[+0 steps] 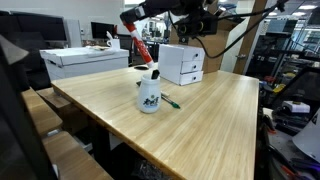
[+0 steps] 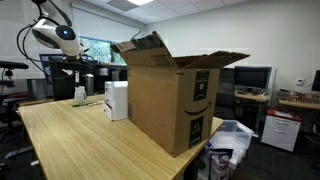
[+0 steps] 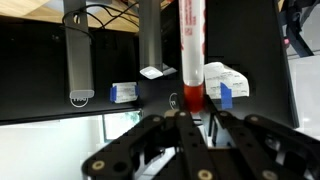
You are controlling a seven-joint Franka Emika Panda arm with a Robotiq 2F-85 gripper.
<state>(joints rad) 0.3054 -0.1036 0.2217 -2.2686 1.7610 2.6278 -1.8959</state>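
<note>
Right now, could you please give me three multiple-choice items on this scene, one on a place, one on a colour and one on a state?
1. Where does the green pen lie?
A. on the table beside the white jug
B. on a shelf
C. on the floor

2. What colours has the marker gripped between the fingers?
A. blue and yellow
B. red and white
C. all black

3. How do the top flaps of the cardboard box stand?
A. taped shut
B. cut away
C. open

Answers:
1 A: the pen lies on the wood right next to the jug.
2 B: the wrist view shows a white barrel with a red end.
3 C: the flaps stick up and outward.
</note>
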